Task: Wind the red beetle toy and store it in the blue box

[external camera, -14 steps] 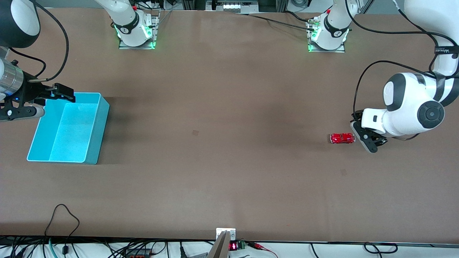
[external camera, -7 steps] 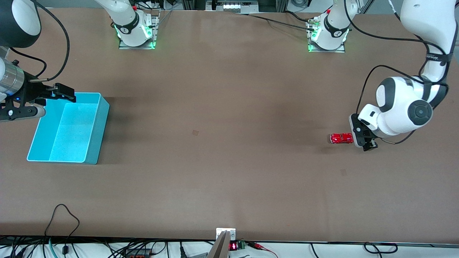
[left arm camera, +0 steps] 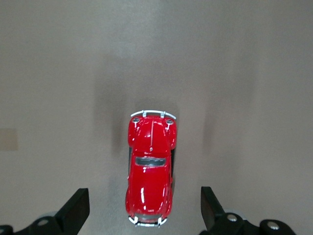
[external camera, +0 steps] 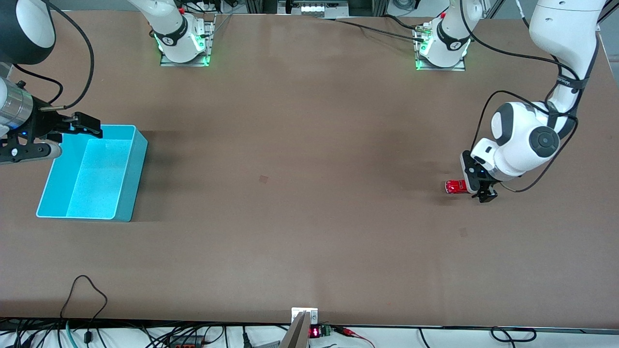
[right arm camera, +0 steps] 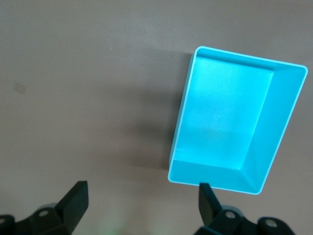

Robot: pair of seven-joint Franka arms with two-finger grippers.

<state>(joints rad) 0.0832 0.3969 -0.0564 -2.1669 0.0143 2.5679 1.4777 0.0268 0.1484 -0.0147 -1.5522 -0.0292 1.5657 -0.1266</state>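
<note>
Here, at the left arm's end of the brown table (external camera: 300, 145), the red beetle toy (external camera: 454, 186) sits on its wheels on the bare tabletop, with the left gripper (external camera: 476, 186) directly above its rear half. In the front view the gripper's black body covers the end of the car that points toward the left arm's end of the table, leaving only the car's other end in sight. The left wrist view shows the toy (left arm camera: 150, 174) lying lengthwise in the gap between the two black fingers (left arm camera: 73, 210), its rear bumper level with the fingertips and its nose and silvery front bumper reaching out past them. The jaws stand wide apart, one on each flank of the car, and neither pad touches the red body; bare table shows on both sides between the paint and the fingers.

At the right arm's end of the table, well apart from the toy, the blue box (external camera: 135, 159) stands upright and open-topped, nothing inside it. The right gripper (external camera: 72, 126) waits high above the box's rim, at the corner farther from the front camera. Its wrist view looks down on the box (right arm camera: 279, 127) and the table beside it, with both fingers (right arm camera: 73, 203) spread wide and holding nothing.
</note>
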